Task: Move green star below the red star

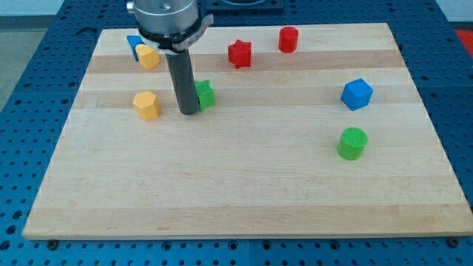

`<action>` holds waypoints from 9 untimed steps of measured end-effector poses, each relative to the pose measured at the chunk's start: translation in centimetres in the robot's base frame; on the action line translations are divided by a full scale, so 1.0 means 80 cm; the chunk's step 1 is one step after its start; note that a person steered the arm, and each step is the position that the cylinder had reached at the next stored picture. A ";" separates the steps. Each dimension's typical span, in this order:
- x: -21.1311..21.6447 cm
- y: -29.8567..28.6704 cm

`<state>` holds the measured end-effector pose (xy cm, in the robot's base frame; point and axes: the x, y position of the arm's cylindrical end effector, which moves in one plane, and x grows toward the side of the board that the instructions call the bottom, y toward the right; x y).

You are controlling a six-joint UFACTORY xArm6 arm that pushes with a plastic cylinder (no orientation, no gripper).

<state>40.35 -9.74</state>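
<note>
The green star [205, 94] lies on the wooden board, left of centre, partly hidden by my rod. My tip [188, 112] rests against the green star's left side. The red star [239, 53] lies further up and to the right of the green star, near the view's top.
A red cylinder [288, 39] stands right of the red star. A yellow block [147, 105] is left of my tip. Another yellow block [148, 56] and a blue block [134, 44] sit at the top left. A blue cube [357, 94] and a green cylinder [352, 143] are at the right.
</note>
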 end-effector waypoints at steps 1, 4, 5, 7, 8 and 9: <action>-0.029 -0.005; -0.077 0.001; -0.071 -0.001; -0.061 0.019; -0.061 0.051; -0.061 0.082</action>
